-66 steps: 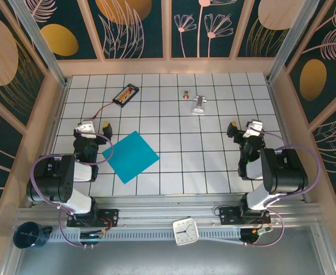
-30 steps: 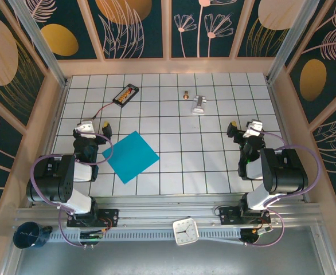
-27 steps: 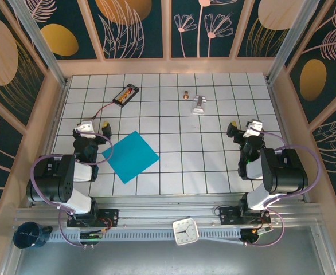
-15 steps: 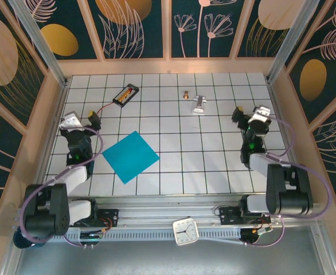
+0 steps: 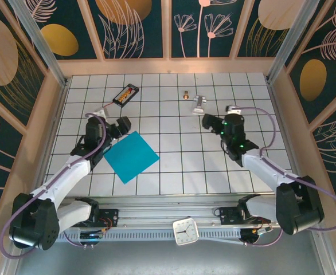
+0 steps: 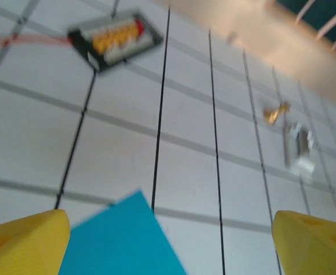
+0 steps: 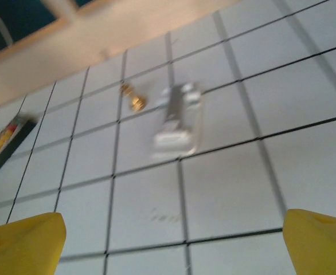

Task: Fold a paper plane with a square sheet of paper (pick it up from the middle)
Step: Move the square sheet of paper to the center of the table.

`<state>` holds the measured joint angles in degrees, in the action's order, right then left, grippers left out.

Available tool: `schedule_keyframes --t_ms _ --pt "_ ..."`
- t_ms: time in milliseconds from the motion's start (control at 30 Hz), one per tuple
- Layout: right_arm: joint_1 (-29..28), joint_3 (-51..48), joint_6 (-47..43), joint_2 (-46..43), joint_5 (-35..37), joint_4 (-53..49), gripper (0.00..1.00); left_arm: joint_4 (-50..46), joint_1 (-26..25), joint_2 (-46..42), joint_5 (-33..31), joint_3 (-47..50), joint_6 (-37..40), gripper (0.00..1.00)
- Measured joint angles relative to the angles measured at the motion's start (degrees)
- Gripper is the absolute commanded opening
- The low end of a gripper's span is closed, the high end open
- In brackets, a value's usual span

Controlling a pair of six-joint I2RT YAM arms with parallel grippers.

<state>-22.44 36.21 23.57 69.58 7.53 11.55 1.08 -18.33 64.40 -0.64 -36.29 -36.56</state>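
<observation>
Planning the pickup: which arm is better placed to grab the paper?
Left. The left gripper, open, is by the far corner of the paper; the right gripper, also open, is farther off near the metal piece.

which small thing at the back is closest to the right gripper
The silver metal piece, just beyond the right gripper. The brass piece lies a little farther left; the black battery pack is well off to the left.

Overhead view, 2 wrist close-ups (forward-facing)
</observation>
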Motion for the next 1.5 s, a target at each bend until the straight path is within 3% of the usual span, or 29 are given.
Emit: schedule_keyframes --t_ms 233,433,667,800,1133,1333,1500 --pt "-4.02 2.10 1.01 3.87 -0.74 -5.31 0.98 -17.05 -10.97 5.38 -1.92 -0.90 0.02 0.81" --pt "-4.04 2.10 1.90 4.00 -1.86 -5.84 0.98 -21.99 -14.05 12.31 -5.38 -2.10 0.28 0.79" --pt "-4.02 1.55 2.38 3.96 -2.45 -5.81 0.99 -22.14 -17.90 20.26 -7.80 -4.28 0.42 0.78" --pt "-3.19 0.44 2.97 3.52 -4.04 -5.81 0.99 -20.96 -20.48 24.04 -9.51 -6.47 -0.50 0.73" --pt "5.09 -0.37 4.04 1.40 -11.54 -5.84 0.99 -17.55 -25.73 36.68 -14.67 -18.32 -5.97 0.71" --pt "7.93 -0.37 3.98 -0.07 -14.29 -5.90 0.99 -16.83 -27.71 47.34 -13.09 -34.56 -6.99 0.76" --pt "8.52 -0.39 3.78 -1.99 -15.06 -7.19 0.99 -17.16 -27.93 44.39 -12.66 -38.27 -1.77 0.86"
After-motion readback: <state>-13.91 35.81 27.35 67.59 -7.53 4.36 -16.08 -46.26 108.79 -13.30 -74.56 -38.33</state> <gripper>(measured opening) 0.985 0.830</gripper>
